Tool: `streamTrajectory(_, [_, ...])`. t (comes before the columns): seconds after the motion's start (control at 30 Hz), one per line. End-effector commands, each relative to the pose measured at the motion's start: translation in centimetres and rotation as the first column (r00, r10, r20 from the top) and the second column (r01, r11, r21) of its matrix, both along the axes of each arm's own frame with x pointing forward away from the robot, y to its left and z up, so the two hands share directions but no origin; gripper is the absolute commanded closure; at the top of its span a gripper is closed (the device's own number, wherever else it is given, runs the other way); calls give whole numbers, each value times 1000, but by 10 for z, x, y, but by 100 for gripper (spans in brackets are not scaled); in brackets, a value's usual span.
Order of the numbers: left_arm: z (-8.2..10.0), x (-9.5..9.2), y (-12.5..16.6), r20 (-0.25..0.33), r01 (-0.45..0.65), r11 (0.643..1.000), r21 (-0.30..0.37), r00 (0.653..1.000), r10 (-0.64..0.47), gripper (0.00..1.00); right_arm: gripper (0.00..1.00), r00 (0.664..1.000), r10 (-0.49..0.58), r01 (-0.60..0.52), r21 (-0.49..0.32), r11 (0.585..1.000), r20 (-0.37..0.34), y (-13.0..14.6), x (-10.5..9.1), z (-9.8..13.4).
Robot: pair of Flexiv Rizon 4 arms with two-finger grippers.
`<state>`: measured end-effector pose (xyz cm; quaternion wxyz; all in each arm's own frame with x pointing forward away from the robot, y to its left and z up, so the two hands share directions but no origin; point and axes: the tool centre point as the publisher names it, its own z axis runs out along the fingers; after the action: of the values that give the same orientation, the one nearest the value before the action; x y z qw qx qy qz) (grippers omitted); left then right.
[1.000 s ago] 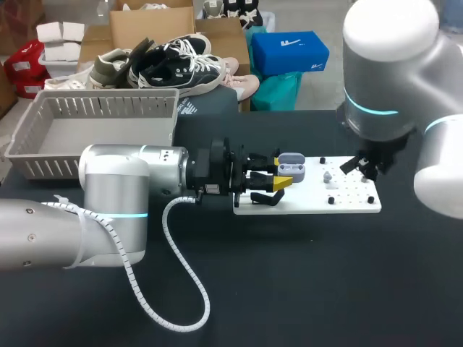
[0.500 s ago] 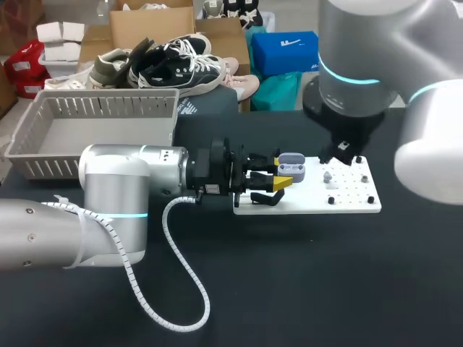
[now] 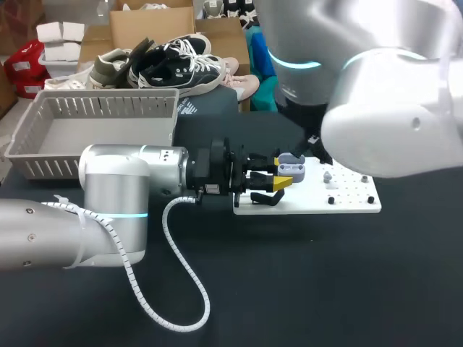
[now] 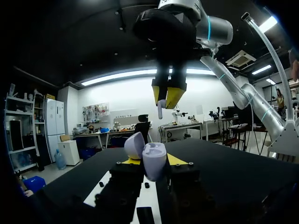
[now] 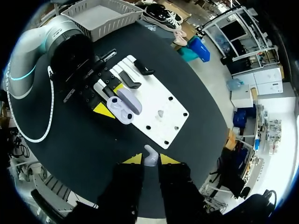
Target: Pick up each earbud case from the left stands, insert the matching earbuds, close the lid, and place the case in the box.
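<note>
Lying low across the near side of the black table (image 3: pixel 304 289), the left arm comes in from the left, and a ribbed white cable (image 3: pixel 171 238) loops from it onto the table. Its left pincer (image 3: pixel 281 176) is clenched on the earbud case (image 3: pixel 293 169), one yellow tip on each side of the body. The case is pale grey and its lid stands open. It is held at the left end of the white board (image 3: pixel 347 202), just above the board's surface.

In the left wrist view the case fills the gap between the fingers, with the raised lid on the left side of it. Black stands (image 5: pixel 132 83) sit on the same end of the board, beside the held case.

Farther along the board, among small black pegs, a loose earbud (image 5: pixel 160 113) lies near the middle, apart from the case.

Above the board hangs the right pincer (image 5: pixel 150 159), grasping a pale earbud (image 5: pixel 150 153) between its yellow tips, the stem pointing down. The right wrist view shows it high over the table, off the board's edge and well apart from the case. In the head view the right arm's bulk hides this pincer and part of the board's far edge.

Farthest off, at the table's back left corner, stands the grey box (image 3: pixel 43 155) with slatted walls, well apart from the board.
</note>
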<state>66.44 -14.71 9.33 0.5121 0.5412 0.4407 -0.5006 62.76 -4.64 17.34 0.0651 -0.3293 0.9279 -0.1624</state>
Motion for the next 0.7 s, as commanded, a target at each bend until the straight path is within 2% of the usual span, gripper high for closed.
streamTrajectory(0.03, [-1, 1, 0, 1, 4, 1000, -4, 1000, -4, 100, 100, 1000, -11, 11, 5, 1000, -12, -2, 2, 3])
streamTrajectory(0.63, [-1, 1, 0, 1, 4, 1000, -4, 1000, -4, 100, 100, 1000, -11, 11, 5, 1000, -12, -2, 2, 3])
streamTrajectory(0.7, [-4, 2, -1, -15, -13, 1000, -6, 1000, 13, 100, 100, 995, -94, 95, 27, 995, -36, 1, 8, 7])
